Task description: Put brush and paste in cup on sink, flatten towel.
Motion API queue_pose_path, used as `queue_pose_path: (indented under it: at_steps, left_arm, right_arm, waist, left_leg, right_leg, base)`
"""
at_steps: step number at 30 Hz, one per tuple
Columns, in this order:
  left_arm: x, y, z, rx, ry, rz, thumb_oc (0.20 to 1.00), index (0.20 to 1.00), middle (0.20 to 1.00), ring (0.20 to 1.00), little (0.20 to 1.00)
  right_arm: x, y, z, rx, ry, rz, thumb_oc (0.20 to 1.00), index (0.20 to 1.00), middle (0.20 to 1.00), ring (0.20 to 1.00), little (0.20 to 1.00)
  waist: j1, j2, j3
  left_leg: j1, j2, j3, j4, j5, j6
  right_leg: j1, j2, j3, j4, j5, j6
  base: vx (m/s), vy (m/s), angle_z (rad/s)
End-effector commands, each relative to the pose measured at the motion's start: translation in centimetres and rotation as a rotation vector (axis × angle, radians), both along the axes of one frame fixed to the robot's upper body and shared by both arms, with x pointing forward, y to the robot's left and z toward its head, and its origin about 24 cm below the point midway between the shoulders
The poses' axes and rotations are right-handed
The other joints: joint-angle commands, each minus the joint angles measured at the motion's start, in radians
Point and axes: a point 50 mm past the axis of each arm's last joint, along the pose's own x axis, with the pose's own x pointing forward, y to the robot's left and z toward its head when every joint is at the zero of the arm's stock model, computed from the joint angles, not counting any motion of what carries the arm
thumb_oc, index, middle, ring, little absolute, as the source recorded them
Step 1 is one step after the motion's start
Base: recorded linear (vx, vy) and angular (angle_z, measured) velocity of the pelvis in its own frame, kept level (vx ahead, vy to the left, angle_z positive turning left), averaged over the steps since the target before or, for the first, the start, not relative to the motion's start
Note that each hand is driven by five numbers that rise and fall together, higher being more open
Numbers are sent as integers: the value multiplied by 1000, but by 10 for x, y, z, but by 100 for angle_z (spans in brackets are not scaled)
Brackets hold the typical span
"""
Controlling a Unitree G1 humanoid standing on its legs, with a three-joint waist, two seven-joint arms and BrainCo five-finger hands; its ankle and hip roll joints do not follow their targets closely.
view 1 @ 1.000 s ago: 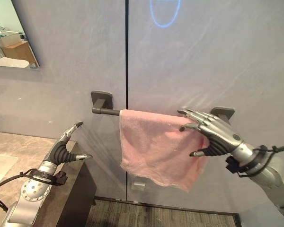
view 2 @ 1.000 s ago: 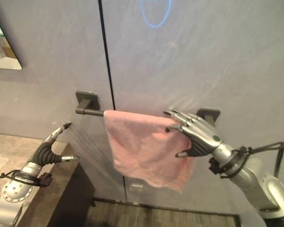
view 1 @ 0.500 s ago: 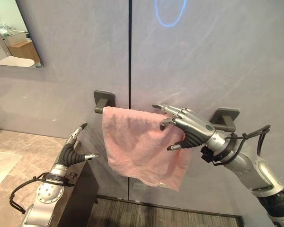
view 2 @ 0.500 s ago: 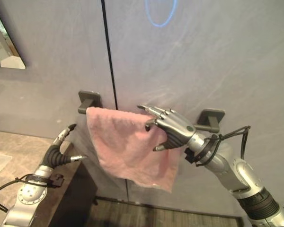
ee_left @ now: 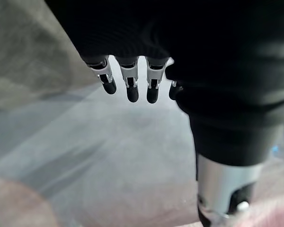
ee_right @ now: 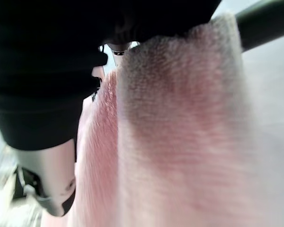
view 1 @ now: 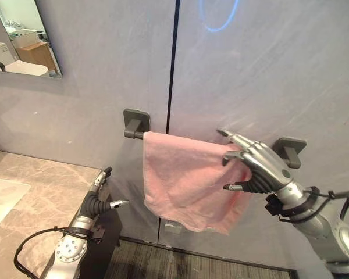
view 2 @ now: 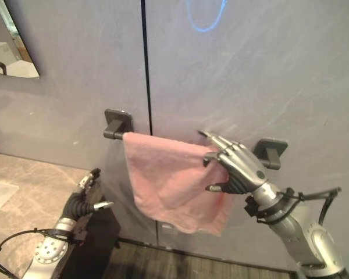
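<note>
At frame centre the right hand curls round the pink towel on the rail; the left hand, lower left, is held open and empty.

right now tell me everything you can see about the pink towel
The pink towel is soft terry cloth draped over a dark wall-mounted bar. It hangs uneven, its bottom edge slanting lower toward the right. The right robot hand rests at its upper right edge, fingers over the top fold by the bar, thumb in front.
</note>
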Motion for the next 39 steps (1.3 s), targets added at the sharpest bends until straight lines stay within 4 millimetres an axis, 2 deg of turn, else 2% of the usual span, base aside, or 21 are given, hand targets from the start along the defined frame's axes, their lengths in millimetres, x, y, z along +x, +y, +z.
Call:
queue_pose_path:
  at_steps: [1, 6, 15, 20, 25, 26, 27, 28, 29, 30, 31, 32, 36, 39]
  left_arm:
    - [12, -6, 13, -49, -95, -10, 1000, 1000, 1000, 1000, 1000]
    - [12, -15, 3, -75, -61, -25, 1000, 1000, 1000, 1000, 1000]
    - [17, -27, -2, -103, -55, -54, 1000, 1000, 1000, 1000, 1000]
    - [20, -30, -7, -100, -38, -36, 1000, 1000, 1000, 1000, 1000]
    - [21, -27, 1, -84, -79, -19, 1000, 1000, 1000, 1000, 1000]
    - [22, -25, 11, -63, -125, -23, 1000, 1000, 1000, 1000, 1000]
    - [21, -16, 53, 2, -316, -27, 1000, 1000, 1000, 1000, 1000]
    - [21, -16, 53, 4, -316, -26, 1000, 1000, 1000, 1000, 1000]
    - [17, -8, 83, 138, -458, -11, 1000, 1000, 1000, 1000, 1000]
    - [17, -8, 83, 141, -458, -9, 1000, 1000, 1000, 1000, 1000]
    - [15, -5, 95, 229, -515, -3, 1000, 1000, 1000, 1000, 1000]
    - [12, 2, 124, 426, -654, 16, 1000, 1000, 1000, 1000, 1000]
    - [3, 13, 159, 560, -819, 91, 1000, 1000, 1000, 1000, 1000]
    - [-1, 16, 169, 614, -859, 107, 1000, 1000, 1000, 1000, 1000]
  right_arm:
    - [14, -38, -29, 175, 174, -183, 1000, 1000, 1000, 1000, 1000]
    - [13, -33, -40, 537, 227, -111, 1000, 1000, 1000, 1000, 1000]
    - [22, -5, -7, 687, 152, 167, 1000, 1000, 1000, 1000, 1000]
    - [20, 10, 27, 828, 39, 347, 1000, 1000, 1000, 1000, 1000]
    - [18, 6, 26, 895, 60, 374, 1000, 1000, 1000, 1000, 1000]
    - [16, 4, 26, 880, 62, 360, 1000, 1000, 1000, 1000, 1000]
    - [13, -3, 21, 838, 73, 306, 1000, 1000, 1000, 1000, 1000]
    - [13, -3, 21, 839, 73, 307, 1000, 1000, 1000, 1000, 1000]
    - [13, -7, 15, 836, 97, 285, 1000, 1000, 1000, 1000, 1000]
    - [13, -7, 15, 837, 98, 287, 1000, 1000, 1000, 1000, 1000]
    - [13, -8, 13, 831, 107, 284, 1000, 1000, 1000, 1000, 1000]
    - [13, -10, 11, 799, 127, 268, 1000, 1000, 1000, 1000, 1000]
    - [14, -12, 8, 730, 168, 263, 1000, 1000, 1000, 1000, 1000]
    - [16, -12, 7, 704, 185, 259, 1000, 1000, 1000, 1000, 1000]
  waist:
    - [-10, 45, 47]
    - [-16, 58, 50]
    - [0, 65, 50]
    - [10, 61, 46]
    - [9, 55, 44]
    - [9, 54, 43]
    - [14, 53, 44]
    - [13, 52, 43]
    - [19, 52, 44]
    - [18, 50, 44]
    - [20, 49, 44]
    - [26, 51, 44]
    - [40, 52, 43]
    - [41, 53, 42]
  left_leg:
    - [15, -15, 11, 9, 10, 20]
    - [17, -17, 24, 9, 10, 22]
    - [29, -19, 59, 9, 8, 22]
    - [30, -18, 72, 9, 9, 19]
    - [28, -15, 69, 9, 11, 15]
    - [28, -14, 68, 9, 11, 14]
    - [32, -12, 59, 9, 6, 10]
    - [29, -12, 59, 9, 10, 11]
    - [32, -11, 55, 9, 5, 7]
    - [30, -11, 55, 9, 9, 8]
    - [30, -10, 53, 9, 9, 6]
    - [33, -9, 48, 9, 4, 2]
    - [23, -5, 40, 9, 13, -5]
    - [21, -5, 34, 9, 14, -7]
  right_leg:
    - [33, -14, -14, 9, 24, 35]
    - [22, -17, -2, 8, 26, 36]
    - [9, -17, 20, 7, 38, 40]
    - [2, -15, 19, 7, 45, 43]
    - [4, -12, 12, 7, 44, 41]
    - [6, -11, 10, 7, 42, 41]
    - [18, -13, -4, 7, 34, 42]
    - [15, -13, -4, 7, 37, 40]
    - [22, -13, -12, 7, 30, 42]
    - [19, -13, -12, 7, 33, 40]
    - [22, -13, -15, 7, 31, 40]
    - [28, -13, -21, 7, 24, 41]
    - [29, -13, -34, 7, 23, 39]
    - [32, -13, -41, 7, 21, 39]
  base:
    - [-3, 0, -9]
    - [1, -1, -14]
    - [5, -3, -13]
    - [6, -4, -8]
    - [0, 0, 0]
    - [48, -13, -1]
    - [33, -14, -1]
    - [51, -12, 1]
    - [0, 0, 0]
    - [18, -8, 6]
    - [20, -6, 7]
    - [36, -6, 7]
    - [6, -9, 5]
    - [11, -6, 12]
